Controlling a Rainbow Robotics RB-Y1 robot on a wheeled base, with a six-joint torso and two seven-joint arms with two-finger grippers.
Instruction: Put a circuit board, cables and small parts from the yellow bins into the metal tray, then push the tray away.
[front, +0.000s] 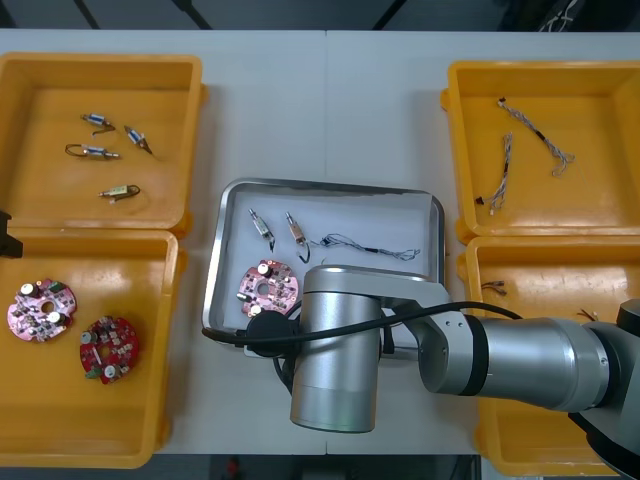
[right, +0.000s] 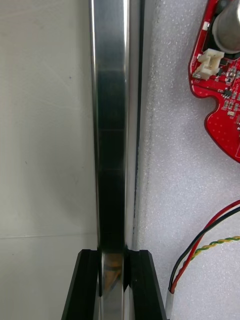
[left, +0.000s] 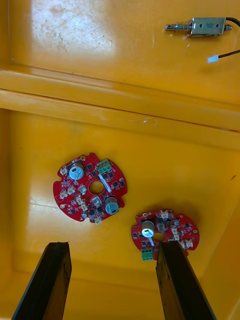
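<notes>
**Front view.** A light bench (front: 300, 100), seamed down the middle, carries everything. Dark floor (front: 300, 12) lies beyond its far edge at the top of the frame. Yellow bins (front: 100, 62) stand in pairs at left and right, with the metal tray (front: 330, 187), white inside, at centre. The tray's long axis runs across the frame, turned slightly clockwise. Inside it lie a round red circuit board (front: 267, 284) at lower left, two small metal parts (front: 261, 226) above that, and a dark cable (front: 365, 245) stretched toward the right wall. The right arm (front: 520, 355) enters from the lower right and covers the tray's lower edge.

**Right wrist view.** The right pincer (right: 114, 260) is clamped on the tray's shiny rim, one finger inside and one outside. The rim runs straight away from the fingers. The board lies on the inner side, and a second cable (right: 200, 235) of red, black and yellow strands lies nearer the fingers.

**Left wrist view.** The left pincer (left: 114, 247) is spread wide and holds nothing above a bin, where two more boards (left: 90, 187) lie flat. A metal part (left: 200, 26) rests in the adjoining bin.
</notes>
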